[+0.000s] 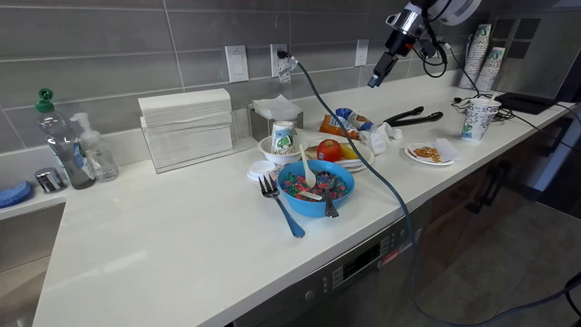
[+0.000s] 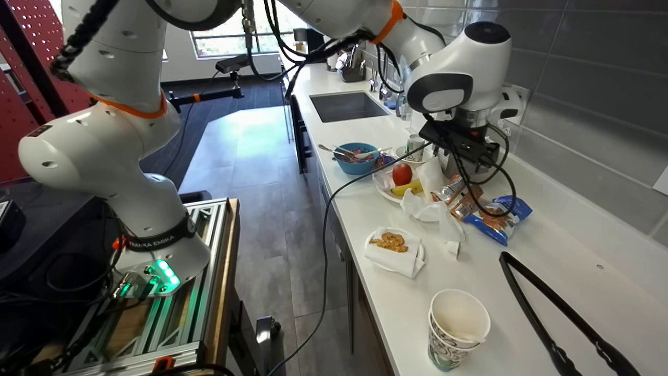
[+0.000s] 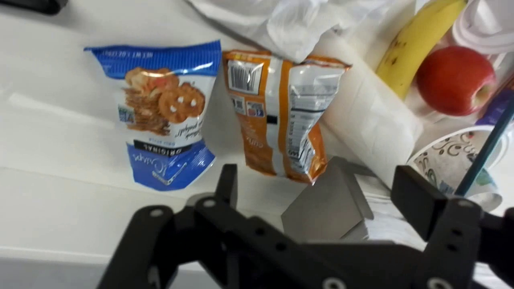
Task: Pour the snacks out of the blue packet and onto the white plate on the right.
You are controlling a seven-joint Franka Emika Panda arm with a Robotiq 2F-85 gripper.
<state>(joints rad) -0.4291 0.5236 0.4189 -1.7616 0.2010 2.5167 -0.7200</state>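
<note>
The blue packet (image 3: 160,116) lies flat on the counter in the left part of the wrist view, beside an orange packet. It also shows in both exterior views (image 1: 359,119) (image 2: 503,219). The white plate (image 1: 412,157) (image 2: 421,254) stands nearer the counter's front edge, with a white napkin on it. A small heap of orange-brown snacks (image 1: 428,153) (image 2: 389,242) lies on the napkin. My gripper (image 3: 317,172) is open and empty, its fingers wide apart. In an exterior view the gripper (image 1: 375,81) hangs well above the packets, near the wall.
The orange packet (image 3: 277,120), crumpled white paper (image 3: 289,24), a banana (image 3: 417,44) and an apple (image 3: 455,80) lie near the blue packet. Black tongs (image 2: 569,309) and stacked paper cups (image 2: 450,342) stand farther along. A cable (image 1: 386,179) crosses above the counter by the blue bowl (image 1: 306,206).
</note>
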